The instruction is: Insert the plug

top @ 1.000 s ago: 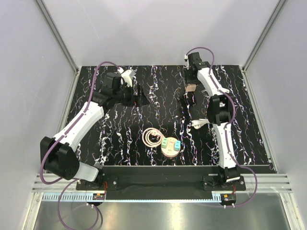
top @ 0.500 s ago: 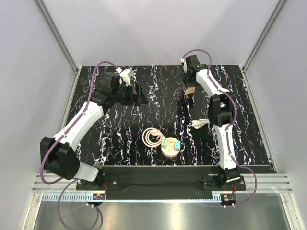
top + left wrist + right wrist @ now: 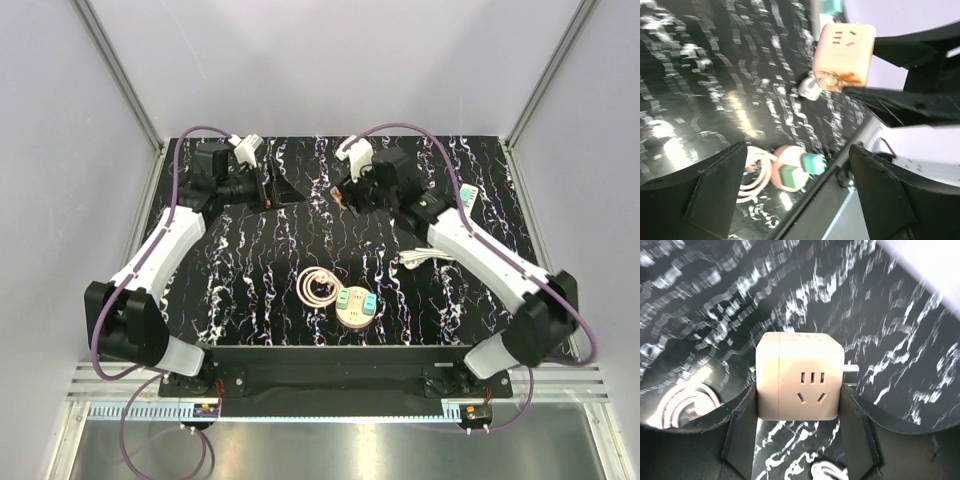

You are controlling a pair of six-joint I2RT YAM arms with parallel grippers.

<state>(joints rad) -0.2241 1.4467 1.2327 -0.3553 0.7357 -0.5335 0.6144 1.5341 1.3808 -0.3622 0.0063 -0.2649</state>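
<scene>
My right gripper (image 3: 798, 392) is shut on a pink cube adapter (image 3: 799, 376). Its socket face looks at the wrist camera and two metal prongs (image 3: 850, 369) stick out of its right side. In the top view this gripper (image 3: 347, 192) hangs above the back middle of the table. The same cube (image 3: 844, 54) shows in the left wrist view, held up in the air. My left gripper (image 3: 277, 190) faces it from the left, open and empty (image 3: 800, 200).
A round pink base (image 3: 357, 306) carrying a green block and a teal block lies at the front centre, with a coiled pink cable (image 3: 318, 288) beside it. A white cable (image 3: 420, 258) lies under the right arm. Grey walls enclose the black marbled table (image 3: 250, 290).
The right arm has swung from the back right toward the centre, carrying the cube adapter up to face the left gripper. The left gripper has only turned slightly toward it.
</scene>
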